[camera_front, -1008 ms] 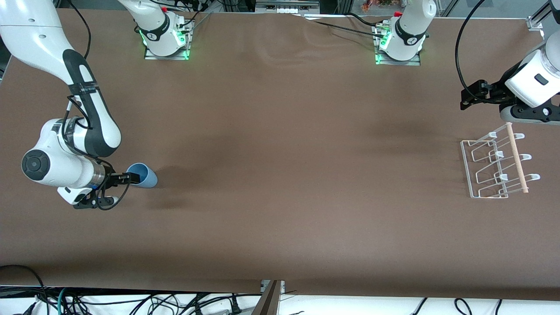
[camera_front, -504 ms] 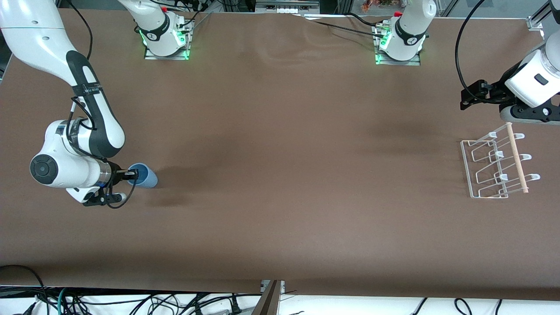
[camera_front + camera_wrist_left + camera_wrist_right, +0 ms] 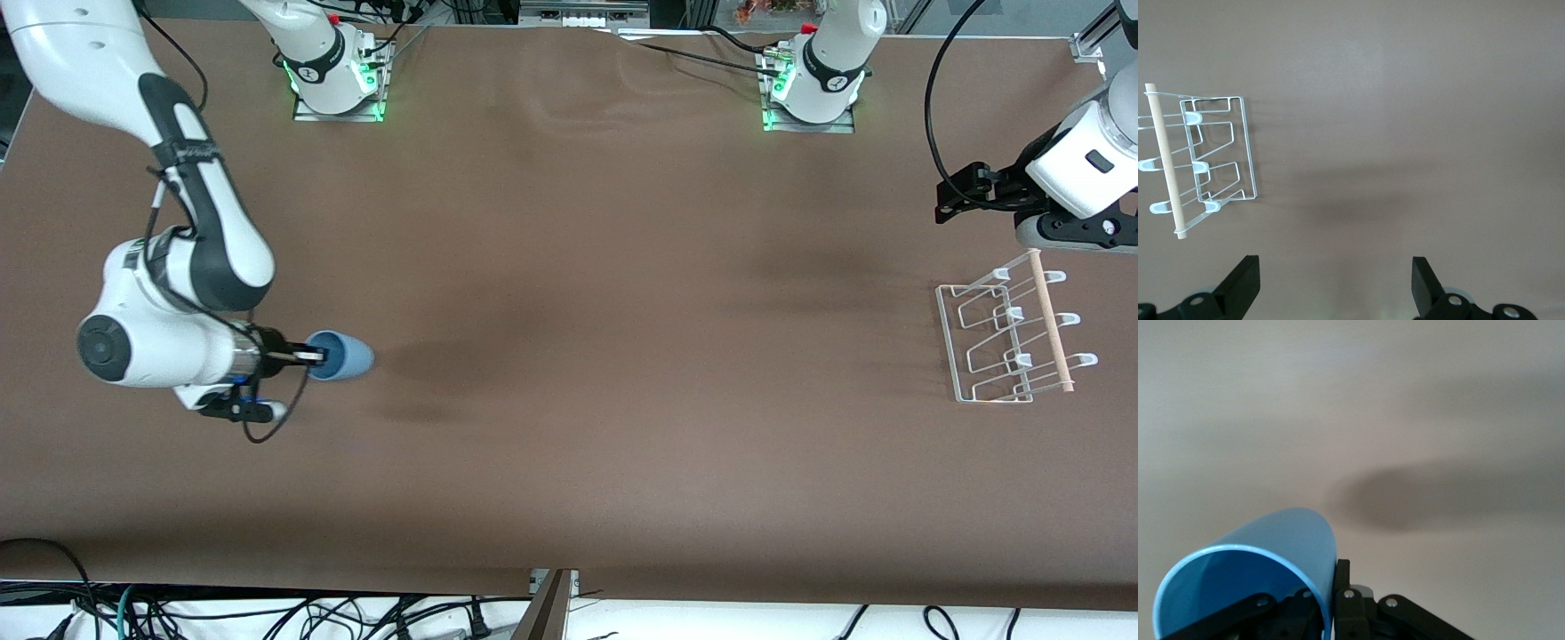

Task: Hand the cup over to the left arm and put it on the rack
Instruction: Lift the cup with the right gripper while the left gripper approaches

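Observation:
The light-blue cup (image 3: 341,355) is held on its side above the brown table at the right arm's end. My right gripper (image 3: 313,356) is shut on the cup's rim, one finger inside the mouth and one outside. In the right wrist view the cup (image 3: 1265,570) fills the lower part, its wall pinched at my right gripper (image 3: 1330,600). The white wire rack (image 3: 1009,338) with its pale wooden rod stands at the left arm's end. My left gripper (image 3: 956,197) hangs open and empty above the table beside the rack, farther from the front camera. The left wrist view shows the rack (image 3: 1201,160) and my left gripper (image 3: 1336,283).
The brown table (image 3: 587,293) lies between the cup and the rack. The two arm bases (image 3: 333,76) stand along the edge farthest from the front camera. Cables hang below the near edge.
My right gripper has lifted the cup and carried it toward the middle of the table. The left arm has not moved.

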### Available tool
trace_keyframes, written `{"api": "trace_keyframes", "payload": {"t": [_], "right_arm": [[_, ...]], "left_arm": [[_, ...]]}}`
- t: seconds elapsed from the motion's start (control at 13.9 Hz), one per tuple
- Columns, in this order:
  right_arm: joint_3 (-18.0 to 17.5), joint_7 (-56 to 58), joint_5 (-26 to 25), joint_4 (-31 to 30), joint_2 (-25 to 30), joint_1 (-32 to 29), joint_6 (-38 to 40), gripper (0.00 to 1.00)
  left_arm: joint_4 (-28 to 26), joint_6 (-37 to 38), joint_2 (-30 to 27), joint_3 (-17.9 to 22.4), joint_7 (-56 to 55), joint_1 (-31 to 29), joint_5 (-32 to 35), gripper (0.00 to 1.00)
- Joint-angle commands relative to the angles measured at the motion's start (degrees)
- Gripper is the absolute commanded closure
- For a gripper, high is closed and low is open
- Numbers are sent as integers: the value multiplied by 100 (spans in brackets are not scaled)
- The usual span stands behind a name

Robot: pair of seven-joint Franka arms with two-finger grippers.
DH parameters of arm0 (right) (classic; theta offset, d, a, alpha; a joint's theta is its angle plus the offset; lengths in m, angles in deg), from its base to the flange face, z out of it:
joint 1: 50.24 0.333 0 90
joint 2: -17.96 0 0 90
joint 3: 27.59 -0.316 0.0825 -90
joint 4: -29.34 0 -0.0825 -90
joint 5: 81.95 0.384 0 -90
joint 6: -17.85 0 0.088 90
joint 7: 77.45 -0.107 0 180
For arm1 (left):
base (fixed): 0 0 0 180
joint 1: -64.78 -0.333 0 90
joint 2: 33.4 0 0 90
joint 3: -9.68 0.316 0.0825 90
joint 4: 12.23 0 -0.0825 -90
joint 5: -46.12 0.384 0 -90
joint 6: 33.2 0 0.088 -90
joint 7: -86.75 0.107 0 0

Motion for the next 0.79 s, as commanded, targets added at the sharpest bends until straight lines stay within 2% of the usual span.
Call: {"api": "trace_keyframes", "payload": {"t": [0.0, 0.14, 0.43, 0.72], "right_arm": [[-198, -1481, 524, 537, -40, 536, 79, 100], [-198, -2432, 937, 871, -40, 1038, 26, 100], [-198, -3376, 2027, 1189, -31, 1715, -167, 100], [-207, -3482, 3345, 1198, -40, 2085, -194, 100]], "left_arm": [[62, 266, 131, -40, 327, 20, -97, 0], [79, 442, 385, -58, 1343, 108, -123, 0], [238, 373, 650, -67, 2304, 187, -448, 0], [202, 21, 913, -67, 4243, 91, -1492, 0]]}}
